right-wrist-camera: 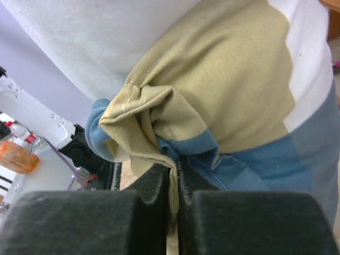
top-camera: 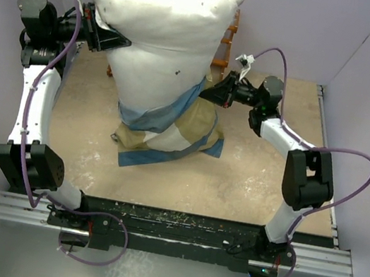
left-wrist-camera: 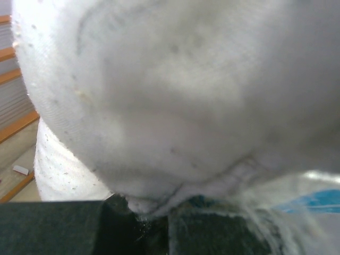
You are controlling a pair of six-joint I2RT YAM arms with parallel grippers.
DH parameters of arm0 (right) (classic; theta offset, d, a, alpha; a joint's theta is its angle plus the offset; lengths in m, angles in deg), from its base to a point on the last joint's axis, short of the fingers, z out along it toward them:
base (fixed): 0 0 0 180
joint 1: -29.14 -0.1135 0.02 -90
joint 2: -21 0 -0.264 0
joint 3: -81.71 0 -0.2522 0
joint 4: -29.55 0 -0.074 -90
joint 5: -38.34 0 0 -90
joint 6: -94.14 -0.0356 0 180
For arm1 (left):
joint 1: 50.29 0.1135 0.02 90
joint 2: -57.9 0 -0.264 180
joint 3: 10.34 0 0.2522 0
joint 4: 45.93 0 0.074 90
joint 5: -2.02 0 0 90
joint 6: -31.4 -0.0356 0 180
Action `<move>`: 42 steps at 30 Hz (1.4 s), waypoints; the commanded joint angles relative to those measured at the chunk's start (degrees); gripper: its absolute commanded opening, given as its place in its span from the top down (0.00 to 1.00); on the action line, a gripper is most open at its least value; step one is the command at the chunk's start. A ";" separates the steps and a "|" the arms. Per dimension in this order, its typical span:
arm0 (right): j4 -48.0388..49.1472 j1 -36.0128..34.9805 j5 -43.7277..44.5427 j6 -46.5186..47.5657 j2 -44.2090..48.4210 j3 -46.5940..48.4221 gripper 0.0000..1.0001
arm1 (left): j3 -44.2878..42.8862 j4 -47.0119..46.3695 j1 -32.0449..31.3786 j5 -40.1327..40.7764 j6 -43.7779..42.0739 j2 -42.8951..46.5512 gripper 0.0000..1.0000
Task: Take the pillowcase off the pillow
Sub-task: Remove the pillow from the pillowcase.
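Left fingers (left-wrist-camera: 133,218): clenched on a pinch of the pillow (top-camera: 168,28) near its top, holding it upright so I have an anchor to pull against.
Right fingers (right-wrist-camera: 159,183): clamped on a tan fold of the pillowcase (top-camera: 168,132).
Pillowcase: bunched around the pillow's lower end, its bottom on the bench (top-camera: 249,179); the upper pillow is bare.
My judgement: the case needs drawing downward and away.

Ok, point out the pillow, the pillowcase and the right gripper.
pillow (top-camera: 168,28): top view, bare white upper body.
pillowcase (top-camera: 198,125): top view, tan patch of the bunched lower part.
right gripper (right-wrist-camera: 173,176): right wrist view, between fingertips shut on the pillowcase.
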 commanded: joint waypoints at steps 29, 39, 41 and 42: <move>-31.77 6.84 52.76 -1.00 16.43 -29.65 1.00 | -39.41 6.93 1.63 20.82 -1.17 -6.41 1.00; -36.84 6.71 65.30 0.37 21.38 -35.93 1.00 | -47.02 2.75 3.15 31.52 0.97 -8.79 1.00; -37.88 6.13 65.76 1.52 21.64 -35.94 1.00 | -45.67 2.69 3.19 33.21 0.67 -8.26 1.00; -38.41 5.36 66.13 2.37 22.24 -35.45 1.00 | -43.73 0.99 3.11 33.07 1.35 -7.82 1.00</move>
